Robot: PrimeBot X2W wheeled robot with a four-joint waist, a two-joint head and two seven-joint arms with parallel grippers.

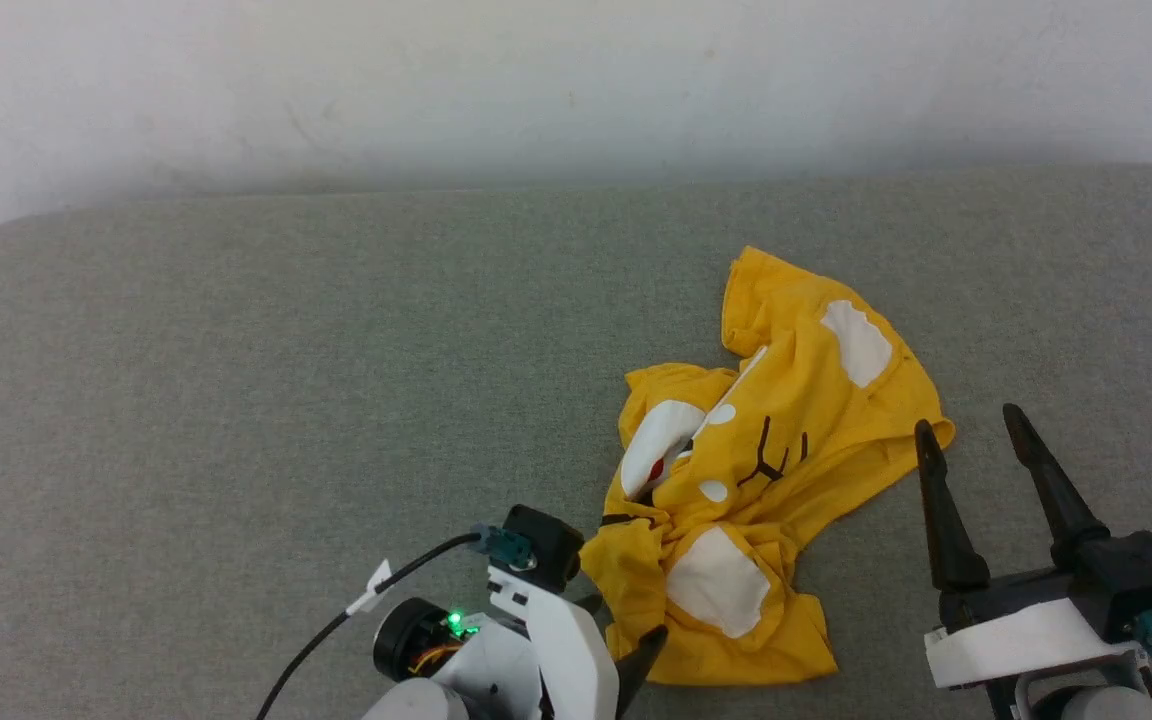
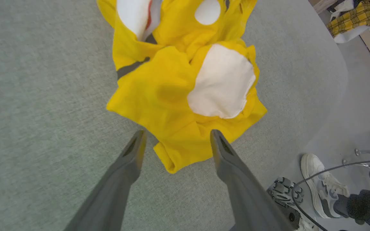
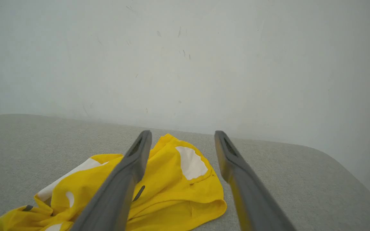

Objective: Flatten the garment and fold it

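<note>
The garment [image 1: 766, 480] lies crumpled in a loose heap on the grey cloth-covered counter [image 1: 236, 400], with its yellow layers doubled over one another and the white patches facing up.

Its long axis runs on a slant. It starts at a bunched corner right in front of the left end effector [image 2: 177, 134] and runs forward and across to a folded lobe ahead of the right end effector [image 1: 968, 422], on that one's inner side. It is too rumpled to tell which end is neck and which is hem.

The left end effector has its fingers spread. The rolled corner sits between them in the left wrist view, and nothing is pinched. The right end effector is also spread and empty. One yellow edge lies just beside its inner finger, and the rest of the cloth is ahead and below.

The main risk, as I judge it, is at the near corner, where several thicknesses are stacked. Closing there could catch two or more layers. A pull would then drag the whole heap instead of opening it. The right side could also close on bare counter, because the nearest edge lies to the inside of its fingers and not between them. If one side pulls while the other holds nothing, the cloth would probably twist further.
</note>
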